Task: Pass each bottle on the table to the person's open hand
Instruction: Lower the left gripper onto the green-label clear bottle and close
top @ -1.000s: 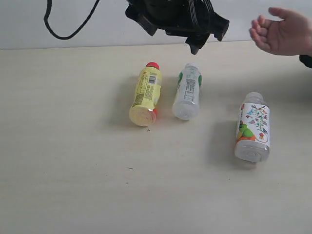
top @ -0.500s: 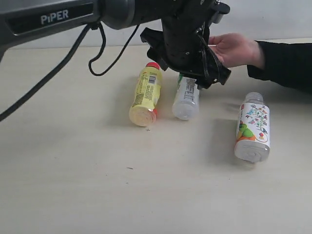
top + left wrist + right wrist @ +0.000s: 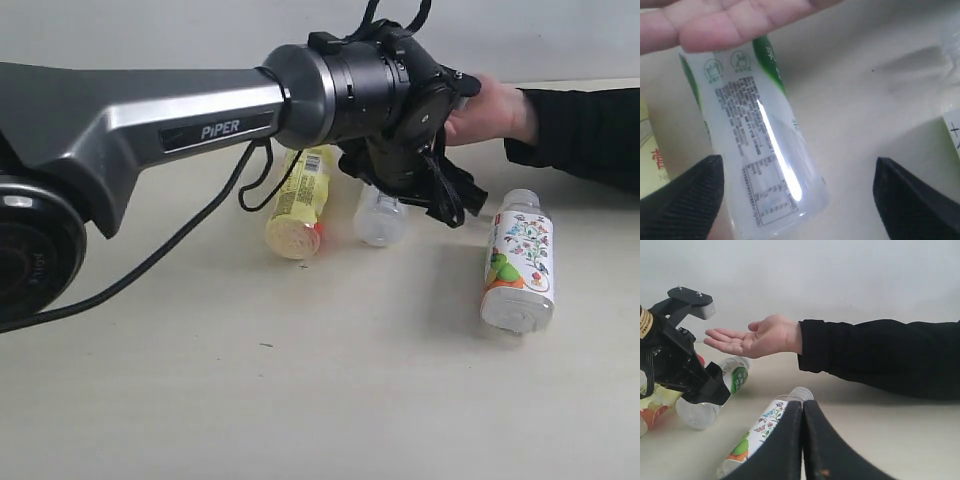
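The white-green bottle (image 3: 760,140) lies on its side on the surface (image 3: 200,400), just beside the yellow bottle (image 3: 298,200) and well apart from the floral bottle (image 3: 518,265), which also lie flat. The left claw (image 3: 797,165) is released, its two jaws standing wide on either side of the clear bottle's lower body. The near jaw looks very close to the plastic, but I cannot tell whether it touches. The person's open hand (image 3: 755,337) waits palm up just above the bottle's cap end. The right claw (image 3: 802,440) is clenched on nothing and hangs back, well above the surface. The bottle looks thin-walled and either empty or filled with something clear, so it is probably light and will dent under a hard squeeze. Its glossy label throws a bright streak, which suggests a slick skin. Being round, it is likely to roll away if one jaw meets it first. The best hold seems to be across the straight, labelled middle of the body, with the jaws square to the long axis. The tapering shoulder and the rounded base are poorer choices, as a grip there could squirt off. A moderate closing force should be enough, and a hold near the middle would keep the bottle from drooping on the way up to the palm.
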